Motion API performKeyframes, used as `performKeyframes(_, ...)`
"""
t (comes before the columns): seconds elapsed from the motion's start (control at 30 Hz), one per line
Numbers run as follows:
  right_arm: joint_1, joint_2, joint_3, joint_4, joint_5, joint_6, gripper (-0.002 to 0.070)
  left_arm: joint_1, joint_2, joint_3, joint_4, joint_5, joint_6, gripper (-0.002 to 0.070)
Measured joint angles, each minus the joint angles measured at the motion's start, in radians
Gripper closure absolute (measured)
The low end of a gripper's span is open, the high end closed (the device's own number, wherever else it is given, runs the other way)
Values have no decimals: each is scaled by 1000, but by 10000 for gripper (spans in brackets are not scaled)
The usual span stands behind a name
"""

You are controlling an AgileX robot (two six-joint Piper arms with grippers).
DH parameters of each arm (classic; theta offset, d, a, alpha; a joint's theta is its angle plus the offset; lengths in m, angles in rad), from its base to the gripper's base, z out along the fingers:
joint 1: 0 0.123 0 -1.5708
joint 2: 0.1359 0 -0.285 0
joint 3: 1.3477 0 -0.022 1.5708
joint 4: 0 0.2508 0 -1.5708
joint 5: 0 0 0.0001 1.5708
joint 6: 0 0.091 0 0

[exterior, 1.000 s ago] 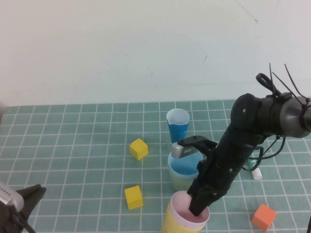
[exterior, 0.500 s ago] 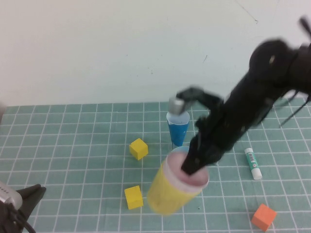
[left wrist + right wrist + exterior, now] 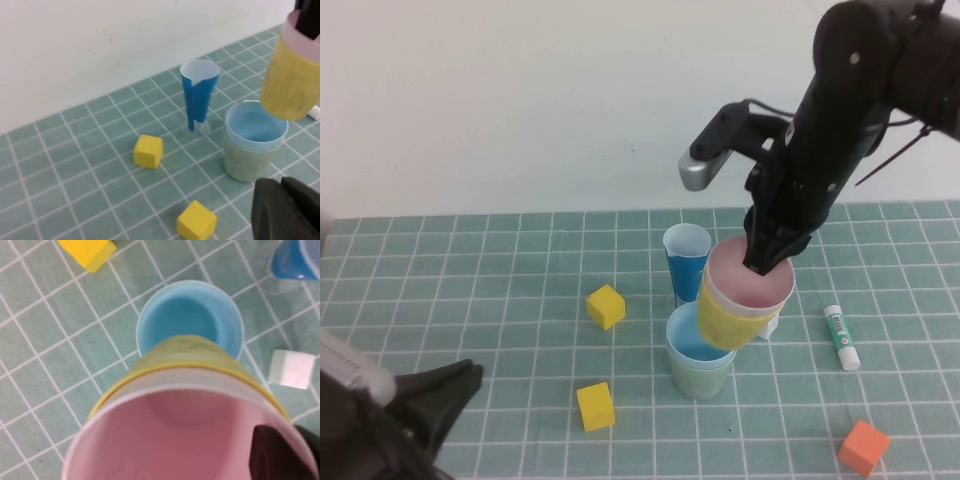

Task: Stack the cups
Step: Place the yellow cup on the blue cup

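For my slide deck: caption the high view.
Right claw carries the pink-in-yellow cups over the blue-in-green cups; shut left claw moves at the near corner.

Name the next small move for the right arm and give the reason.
Probably shift slightly and lower. The right gripper, shut on the rim of the pink cup nested in the yellow cup, holds the pair tilted in the air just above the light blue cup sitting in the pale green cup. The left gripper is moving, shut.

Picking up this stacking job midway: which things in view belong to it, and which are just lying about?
In the job: pink cup inside yellow cup, held aloft by right gripper; light blue cup inside pale green cup.
Lying about: dark blue cone cup, two yellow blocks, orange block, glue stick. Left gripper moving, shut.
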Motion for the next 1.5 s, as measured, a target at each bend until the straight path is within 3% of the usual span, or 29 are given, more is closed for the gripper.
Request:
performKeyframes(0.23,0,68,-3,34,-23,9,645,0,92,0,5,-86,-57,676)
performKeyframes(1.07,0,136,-16,47,-84,-79,636,0,93,0,26,-100,-57,676)
performKeyframes(1.13,0,136,-16,47,-89,-85,606,0,93,0,26,-100,-57,676)
performKeyframes(1.4,0,136,-18,53,-149,13,310,0,93,0,65,-100,-55,676)
performKeyframes(1.5,0,136,-49,57,-123,22,262,0,93,0,71,-100,-55,676)
